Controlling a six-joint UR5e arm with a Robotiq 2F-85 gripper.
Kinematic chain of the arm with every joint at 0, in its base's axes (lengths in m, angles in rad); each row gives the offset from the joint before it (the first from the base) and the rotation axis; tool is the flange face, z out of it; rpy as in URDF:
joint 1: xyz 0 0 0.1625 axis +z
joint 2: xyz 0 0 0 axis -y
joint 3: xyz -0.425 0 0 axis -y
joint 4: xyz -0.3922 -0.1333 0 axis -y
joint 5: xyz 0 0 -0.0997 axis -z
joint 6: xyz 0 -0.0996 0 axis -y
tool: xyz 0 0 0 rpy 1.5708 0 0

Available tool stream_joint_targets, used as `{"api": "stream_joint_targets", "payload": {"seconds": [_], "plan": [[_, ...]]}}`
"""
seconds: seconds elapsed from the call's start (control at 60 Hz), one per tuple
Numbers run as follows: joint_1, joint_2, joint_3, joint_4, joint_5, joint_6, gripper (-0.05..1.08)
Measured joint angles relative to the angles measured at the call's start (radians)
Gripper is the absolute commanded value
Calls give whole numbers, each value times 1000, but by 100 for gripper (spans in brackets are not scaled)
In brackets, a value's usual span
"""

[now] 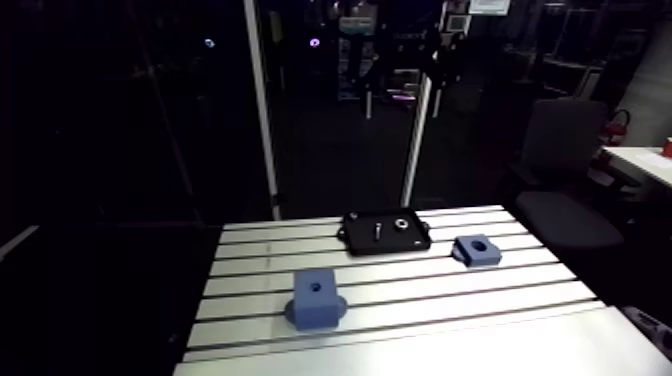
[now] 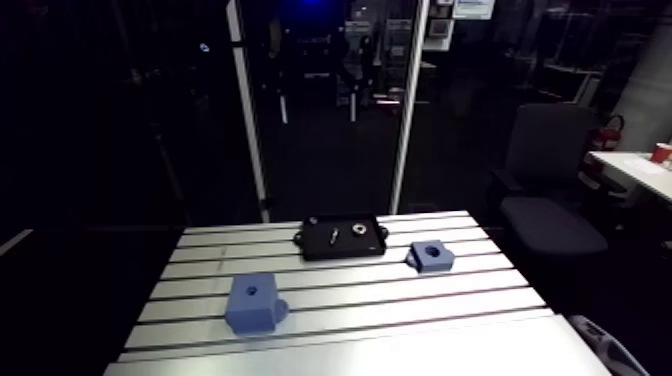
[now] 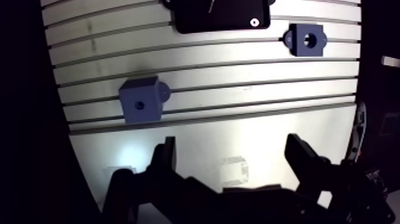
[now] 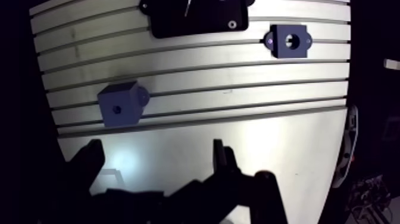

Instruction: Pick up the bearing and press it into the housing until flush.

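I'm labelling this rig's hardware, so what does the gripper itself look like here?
Only the gripper shows, in the wrist view: black, with two thick blocky fingers on angular linkages rising from a dark body. No markings are readable, and the arm itself is out of view.

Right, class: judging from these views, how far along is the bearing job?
Nothing looks done yet. The bearing lies in the black tray, and the bore of the blue housing is empty. In hand: the tool hangs open and empty over bare table, short of the tray. Left: grasp the bearing, carry it to the housing, press it flush.
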Motion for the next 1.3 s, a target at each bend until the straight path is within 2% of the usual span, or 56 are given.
{"api": "stream_joint_targets", "payload": {"seconds": [0.267, 0.417, 0.983, 1.3], "plan": [[27, -25, 19, 45, 25, -40, 1], [34, -31, 25, 52, 31, -51, 0], [37, -26, 39, 6, 33, -54, 1], [34, 9, 34, -37, 32, -59, 1]]}}
